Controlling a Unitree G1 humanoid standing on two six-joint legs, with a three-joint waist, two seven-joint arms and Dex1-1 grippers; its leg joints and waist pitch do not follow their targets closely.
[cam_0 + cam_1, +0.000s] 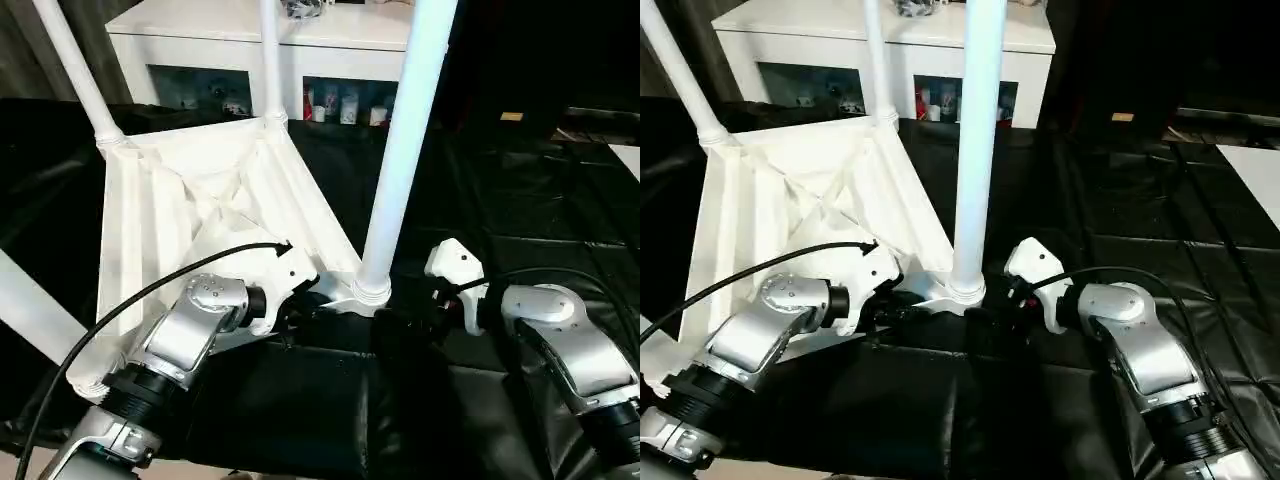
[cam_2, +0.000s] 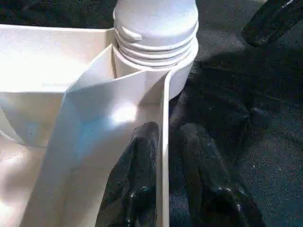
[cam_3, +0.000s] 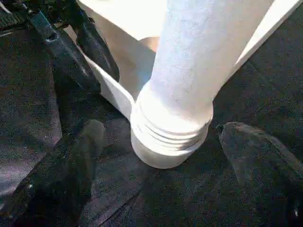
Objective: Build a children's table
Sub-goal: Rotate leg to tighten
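Left fingers [image 2: 142,179] straddle the tabletop [image 1: 150,220] rim, narrowly parted; right fingers [image 3: 85,142] stand wide around the leg [image 3: 189,71].

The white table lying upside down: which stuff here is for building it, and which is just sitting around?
For building:
tabletop
near leg in its corner socket
far legs
left gripper straddling the tabletop's rim
right gripper

Sitting around:
white cabinet
black cloth

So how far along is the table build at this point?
Nearly done, it seems. The tabletop lies upside down on the black cover, with four legs in view at its corners, the nearest leg upright in its socket. The left claw straddles the tabletop's rim; the right claw is open around the socket. Whether the leg is fully seated can't be told. Left: turning the table upright.
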